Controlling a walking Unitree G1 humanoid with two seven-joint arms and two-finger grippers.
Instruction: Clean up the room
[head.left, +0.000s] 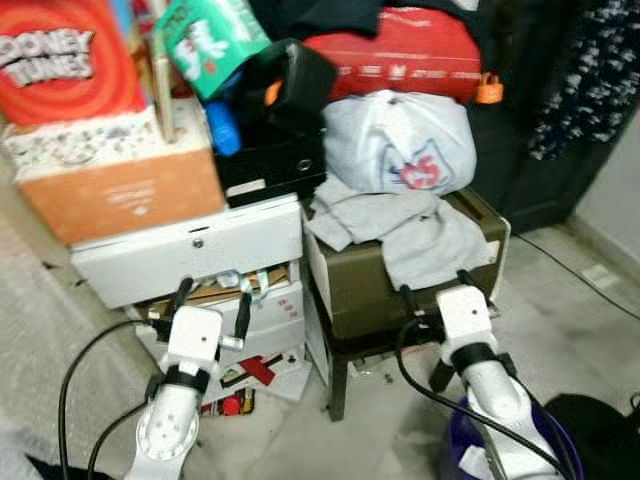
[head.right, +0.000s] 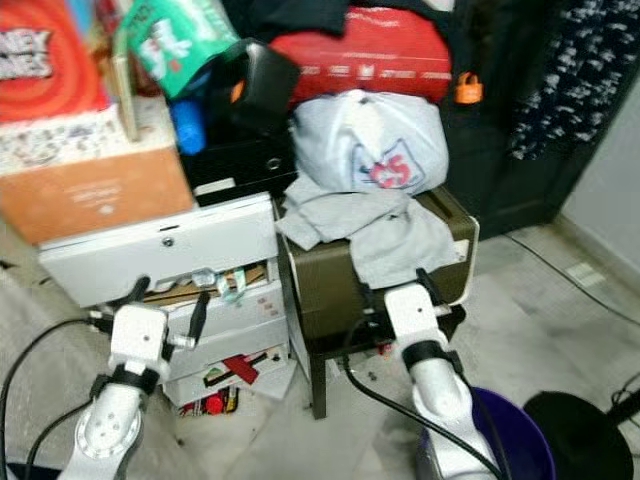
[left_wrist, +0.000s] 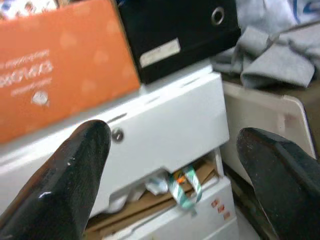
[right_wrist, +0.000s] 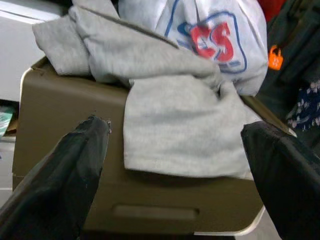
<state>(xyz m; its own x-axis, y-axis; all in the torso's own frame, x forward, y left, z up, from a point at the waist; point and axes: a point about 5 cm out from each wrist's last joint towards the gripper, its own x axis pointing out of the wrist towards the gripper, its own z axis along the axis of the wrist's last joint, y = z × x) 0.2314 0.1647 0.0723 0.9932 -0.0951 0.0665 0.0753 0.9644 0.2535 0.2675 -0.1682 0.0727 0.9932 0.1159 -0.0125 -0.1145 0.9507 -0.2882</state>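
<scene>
A grey garment (head.left: 420, 225) lies crumpled on an olive-brown box (head.left: 365, 285) and hangs over its front. Behind it sits a white plastic bag (head.left: 400, 140) with a red and blue logo. My right gripper (head.left: 436, 282) is open just in front of the box, fingers pointing at the hanging cloth (right_wrist: 180, 120). My left gripper (head.left: 212, 301) is open before the white drawer stack (head.left: 190, 250), whose lower drawer holds cardboard and a teal ribbon (left_wrist: 182, 185).
An orange box (head.left: 120, 195), a Looney Tunes box (head.left: 60, 55) and a black file box (head.left: 265, 160) are piled on the drawers. A red bag (head.left: 400, 50) lies behind. A purple bin (head.right: 520, 450) stands at lower right. Black cables run along both arms.
</scene>
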